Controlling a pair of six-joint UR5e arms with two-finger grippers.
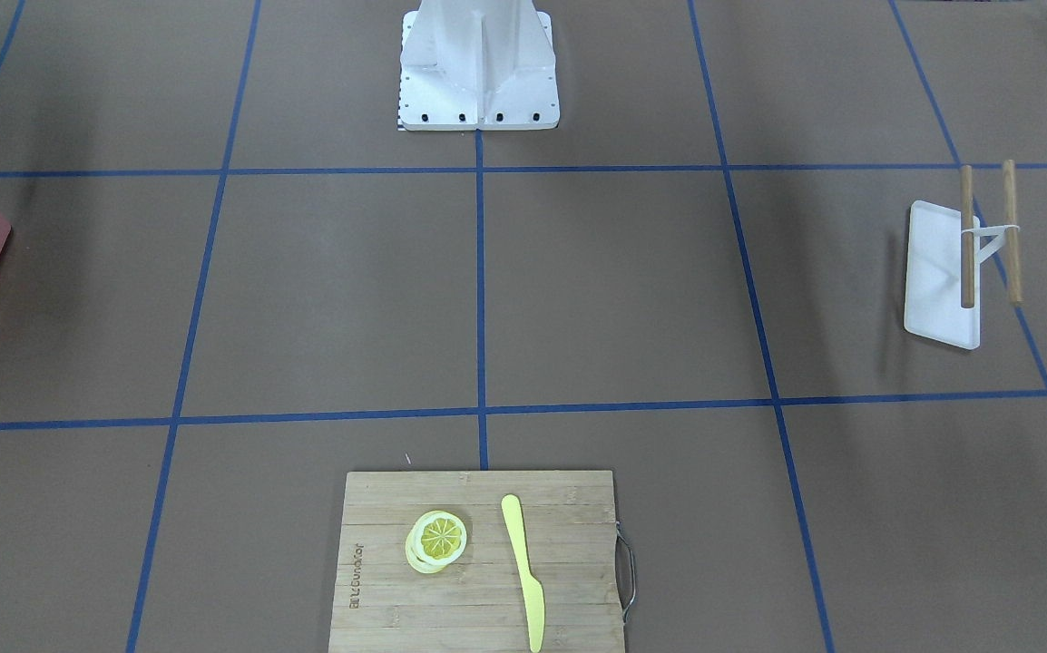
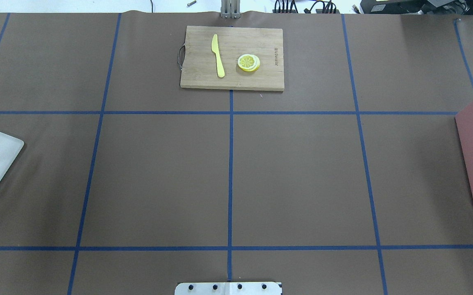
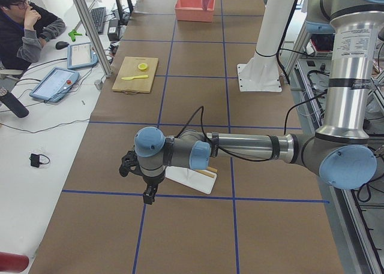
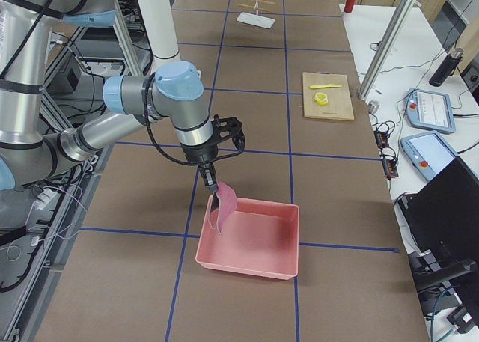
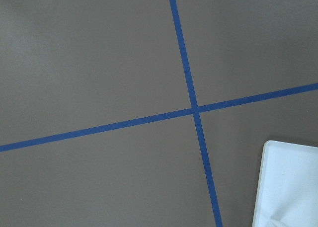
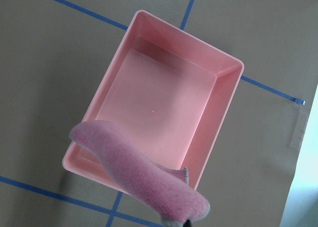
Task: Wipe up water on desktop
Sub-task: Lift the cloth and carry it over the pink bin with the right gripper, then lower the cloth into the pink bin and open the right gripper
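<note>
R jaws clamped on pink cloth (image 6: 134, 180), dangling it over edge of pink bin (image 6: 221, 117) at bench's (image 2: 158, 180) R end. L jaws low over bench by white tray (image 1: 936, 281), L end; apart or together, can't tell. Cutting board (image 2: 261, 80) w/ lemon slices (image 2: 249, 62) & yellow knife (image 2: 218, 55) at far edge.
</note>
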